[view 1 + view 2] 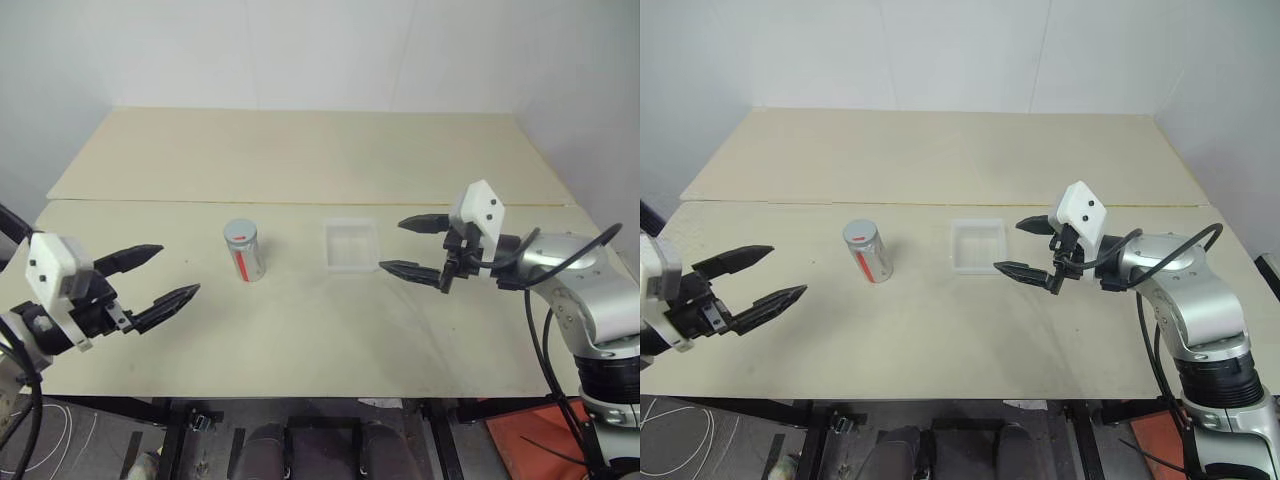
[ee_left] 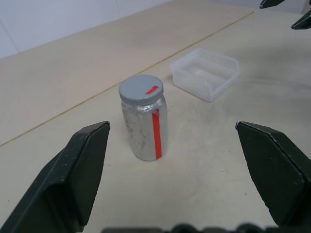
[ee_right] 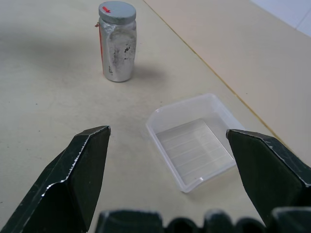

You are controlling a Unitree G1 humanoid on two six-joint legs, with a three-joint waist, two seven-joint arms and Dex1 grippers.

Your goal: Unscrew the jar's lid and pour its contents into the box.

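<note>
Grippers first: we see our left gripper [image 1: 160,274] hanging above the near left part of the table [image 1: 300,340], its two black fingers [image 2: 73,170] spread wide with nothing between them. Ahead of those fingers and a little toward our right stands the jar [image 1: 244,252], upright on the table and well apart from the fingertips. Its grey lid [image 2: 141,89] is screwed on, with a small red mark near the rim, and a red stripe runs down the jar's side. We cannot make out the contents through the cloudy wall. Our right gripper [image 1: 1025,247] hovers over the right side of the table, pointing toward our left, and its fingers [image 3: 77,170] are likewise spread wide and hold nothing. Just in front of its fingertips lies the box [image 1: 975,244], a shallow clear tray resting flat on the table; the lower fingertip is near the box's right edge, though we cannot tell whether it touches. In the right wrist view the box sits between the two spread fingers and close to them, and the jar stands farther off beyond it. The box looks empty, showing only faint ridges on its floor. Jar and box stand apart from each other, side by side, between our two grippers. A seam runs across the table behind both things.
</note>
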